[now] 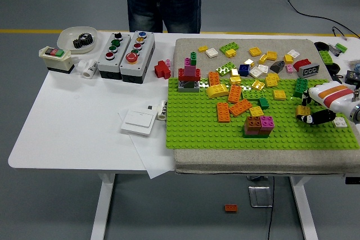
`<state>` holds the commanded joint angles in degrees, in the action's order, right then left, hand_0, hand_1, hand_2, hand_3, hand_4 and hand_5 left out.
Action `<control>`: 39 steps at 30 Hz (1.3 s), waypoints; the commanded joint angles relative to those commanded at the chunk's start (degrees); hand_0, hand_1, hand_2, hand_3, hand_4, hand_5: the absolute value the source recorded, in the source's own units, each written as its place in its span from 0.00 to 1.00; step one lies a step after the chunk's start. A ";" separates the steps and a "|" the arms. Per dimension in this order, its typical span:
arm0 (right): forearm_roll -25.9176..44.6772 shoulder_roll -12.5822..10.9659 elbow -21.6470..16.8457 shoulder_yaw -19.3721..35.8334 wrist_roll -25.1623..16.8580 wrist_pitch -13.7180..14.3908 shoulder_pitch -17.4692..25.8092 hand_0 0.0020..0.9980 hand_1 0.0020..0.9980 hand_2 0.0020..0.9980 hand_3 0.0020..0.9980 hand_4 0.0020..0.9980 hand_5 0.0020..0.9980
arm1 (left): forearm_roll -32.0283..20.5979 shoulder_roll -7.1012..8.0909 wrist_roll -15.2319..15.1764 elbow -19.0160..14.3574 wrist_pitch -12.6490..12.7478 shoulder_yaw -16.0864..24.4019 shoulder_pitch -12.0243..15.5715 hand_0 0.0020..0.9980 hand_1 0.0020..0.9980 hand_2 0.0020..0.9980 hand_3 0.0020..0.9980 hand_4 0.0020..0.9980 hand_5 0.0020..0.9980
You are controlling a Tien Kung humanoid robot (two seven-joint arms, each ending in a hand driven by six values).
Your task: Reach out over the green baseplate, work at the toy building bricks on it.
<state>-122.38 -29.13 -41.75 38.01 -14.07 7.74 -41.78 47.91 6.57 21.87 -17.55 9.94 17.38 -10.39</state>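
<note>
At the green baseplate (191,133)'s right edge, a yellow brick (302,111) is partly hidden by the right hand (315,117); whether it is pinched cannot be told. The arm is cut off.

Glossy plastic is being shown by the bricks (234,93) and studded baseplate (197,127); a rough cloth mat (247,159) is lying on the smooth matt tabletop (73,122).
</note>
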 joint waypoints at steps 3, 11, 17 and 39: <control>0.03 0.01 0.21 -0.01 -0.10 0.07 0.04 0.39 0.46 0.53 0.51 0.74 0.64 | -0.04 -0.01 -0.01 0.00 0.02 -0.02 -0.04 0.79 0.78 0.77 0.59 0.66 0.67; 0.31 -0.10 0.50 0.35 -0.76 0.81 0.23 0.38 0.46 0.52 0.50 0.72 0.62 | -0.20 -0.03 -0.08 0.01 0.07 -0.09 -0.12 0.80 0.78 0.77 0.59 0.66 0.67; 0.52 -0.28 0.20 0.88 -1.11 1.00 0.35 0.37 0.46 0.52 0.50 0.72 0.62 | -0.22 -0.04 -0.08 0.00 0.04 -0.10 -0.08 0.80 0.78 0.77 0.59 0.66 0.67; 1.16 -1.33 -2.34 1.91 -1.50 1.09 1.36 0.37 0.45 0.51 0.50 0.71 0.60 | -0.15 -0.02 -0.12 0.10 -0.02 -0.04 0.03 0.80 0.78 0.77 0.60 0.66 0.67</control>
<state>-121.22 -30.46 -44.09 39.92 -15.57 8.83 -40.43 47.76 6.56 21.75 -17.45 9.92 17.34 -10.36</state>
